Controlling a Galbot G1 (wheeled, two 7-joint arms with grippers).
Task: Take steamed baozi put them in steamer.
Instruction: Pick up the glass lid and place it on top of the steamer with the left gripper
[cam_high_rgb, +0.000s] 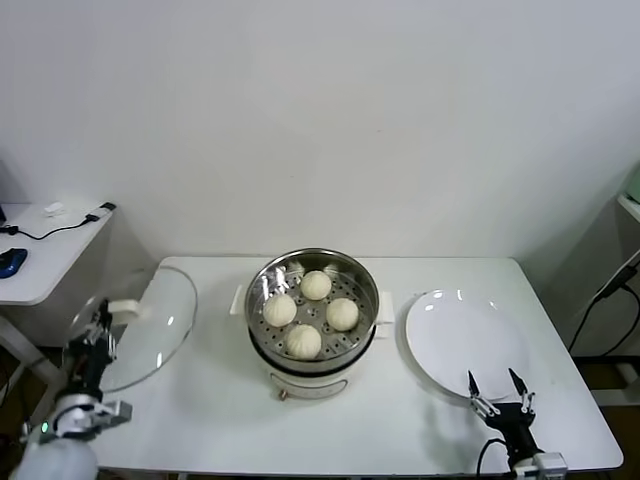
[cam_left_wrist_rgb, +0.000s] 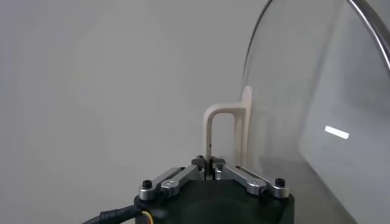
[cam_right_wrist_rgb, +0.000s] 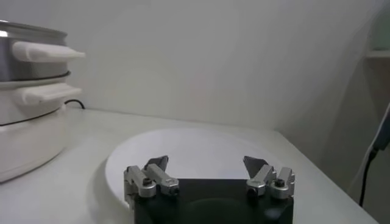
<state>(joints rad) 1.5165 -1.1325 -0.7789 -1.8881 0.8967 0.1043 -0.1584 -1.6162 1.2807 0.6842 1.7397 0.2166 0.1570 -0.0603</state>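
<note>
Several cream-white baozi (cam_high_rgb: 316, 285) lie on the perforated tray inside the steel steamer (cam_high_rgb: 365, 280) at the table's middle. The steamer also shows in the right wrist view (cam_right_wrist_rgb: 30, 103). My left gripper (cam_high_rgb: 100, 330) is at the table's left edge, shut on the white handle (cam_left_wrist_rgb: 219, 122) of the glass lid (cam_high_rgb: 150, 325), and holds the lid tilted. The lid fills one side of the left wrist view (cam_left_wrist_rgb: 317, 109). My right gripper (cam_high_rgb: 497, 385) is open and empty at the near edge of the white plate (cam_high_rgb: 460, 335); it also shows in the right wrist view (cam_right_wrist_rgb: 207, 163).
The white plate (cam_right_wrist_rgb: 195, 146) holds nothing. A side table (cam_high_rgb: 45, 250) with a cable and a blue object stands at far left. A grey stand (cam_high_rgb: 625, 250) is at far right. The wall is close behind.
</note>
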